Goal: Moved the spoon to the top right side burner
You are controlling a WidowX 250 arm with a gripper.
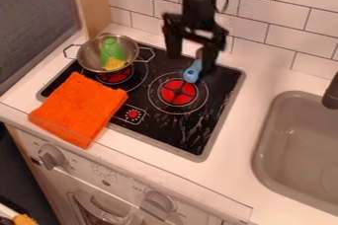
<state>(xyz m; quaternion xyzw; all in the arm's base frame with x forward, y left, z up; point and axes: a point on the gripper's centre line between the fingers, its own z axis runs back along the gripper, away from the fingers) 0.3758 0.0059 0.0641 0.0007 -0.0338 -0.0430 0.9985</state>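
Note:
The black gripper [191,60] hangs over the back right of the stove, its jaws apart. Between them, closer to the right one, lies a blue spoon [192,72], its rounded end toward the front of the stove. That end rests at the upper edge of the right burner's rings, just above the red centre of the burner [178,92]. Part of the spoon's handle is hidden by the gripper.
Left of the gripper, a metal pot [88,56] holding a green and yellow item stands on the left burner. An orange cloth [78,108] covers the stove's front left corner. A sink [264,142] is at the right, with a dark faucet.

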